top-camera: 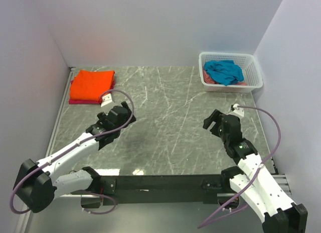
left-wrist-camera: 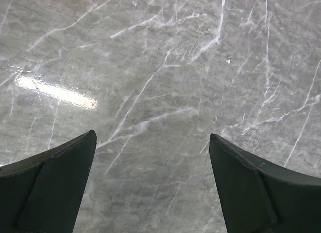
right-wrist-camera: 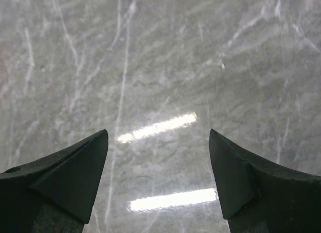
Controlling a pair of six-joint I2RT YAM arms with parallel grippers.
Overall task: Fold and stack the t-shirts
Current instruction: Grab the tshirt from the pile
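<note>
Teal-blue t-shirt [top-camera: 224, 71] in white basket [top-camera: 228, 54]

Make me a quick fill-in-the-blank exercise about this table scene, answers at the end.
The teal t-shirt lies crumpled in the white ____.
The orange t-shirt lies folded at the far ____ of the table.
The left claw and right claw are both ____, holding nothing.
Missing words: basket, left, open.
</note>
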